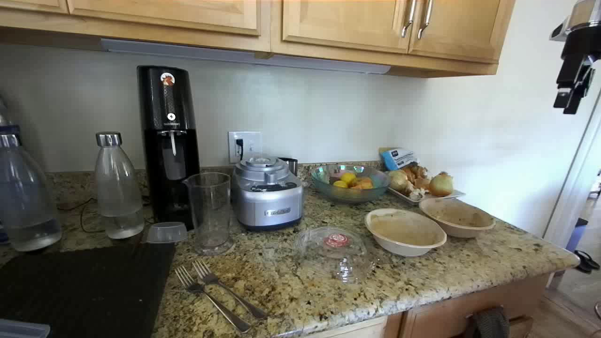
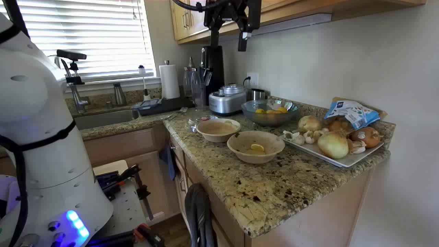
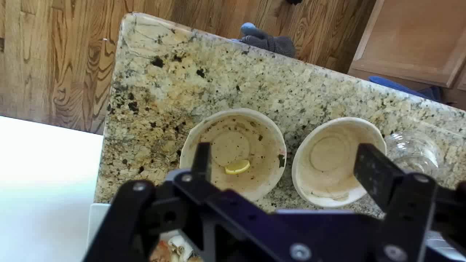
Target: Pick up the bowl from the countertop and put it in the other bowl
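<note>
Hand [image 2: 228, 42]: high over the tabletop [image 2: 274, 185], parted, nothing between; I'd guess spread so a rim can slip in.
Pale bowl [image 3: 327, 154]: upright on the tabletop, just beside the brown bowl [image 3: 231, 145], probably so my carry is short.
Brown bowl: upright, lemon wedge [image 3: 237, 166] inside; uncovered, so I judge it ready to receive.

You have two beige bowls [image 3: 230, 143] [image 3: 329, 154], one lemon piece [image 3: 237, 166], one glass fruit bowl [image 2: 269, 120], one white tray [image 2: 310, 148] and at least three onions [image 2: 332, 145], while the garlic [image 2: 297, 138] is bunched too tightly for you to count. You also have two forks [image 1: 213, 300], one food processor [image 1: 267, 202], one black drink machine [image 1: 162, 122], one clear jug [image 1: 210, 211], one paper-towel roll [image 2: 169, 82], one blue-and-white bag [image 2: 353, 113] and at least two clear bottles [image 1: 119, 197]. How many clear plastic pieces [image 1: 337, 240] there are, you cannot tell.
</note>
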`<act>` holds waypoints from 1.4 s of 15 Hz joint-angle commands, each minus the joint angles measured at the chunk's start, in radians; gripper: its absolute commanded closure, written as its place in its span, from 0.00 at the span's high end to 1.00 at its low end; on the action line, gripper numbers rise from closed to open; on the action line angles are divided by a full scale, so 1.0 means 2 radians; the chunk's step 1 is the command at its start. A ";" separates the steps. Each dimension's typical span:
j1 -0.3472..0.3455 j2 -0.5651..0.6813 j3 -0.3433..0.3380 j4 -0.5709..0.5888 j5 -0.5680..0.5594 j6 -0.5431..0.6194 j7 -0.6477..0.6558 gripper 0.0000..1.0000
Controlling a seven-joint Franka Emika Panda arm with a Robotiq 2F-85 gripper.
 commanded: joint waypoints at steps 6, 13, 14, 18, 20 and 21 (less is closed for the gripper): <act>-0.014 0.002 0.011 0.001 0.005 -0.002 -0.005 1.00; -0.014 0.002 0.011 0.001 0.005 -0.002 -0.005 1.00; -0.014 0.002 0.011 0.001 0.005 -0.002 -0.005 1.00; -0.008 -0.009 0.029 -0.023 -0.008 0.026 -0.006 1.00; -0.003 -0.015 0.044 -0.041 -0.008 0.040 -0.003 1.00; 0.000 -0.017 0.052 -0.048 -0.007 0.048 -0.003 1.00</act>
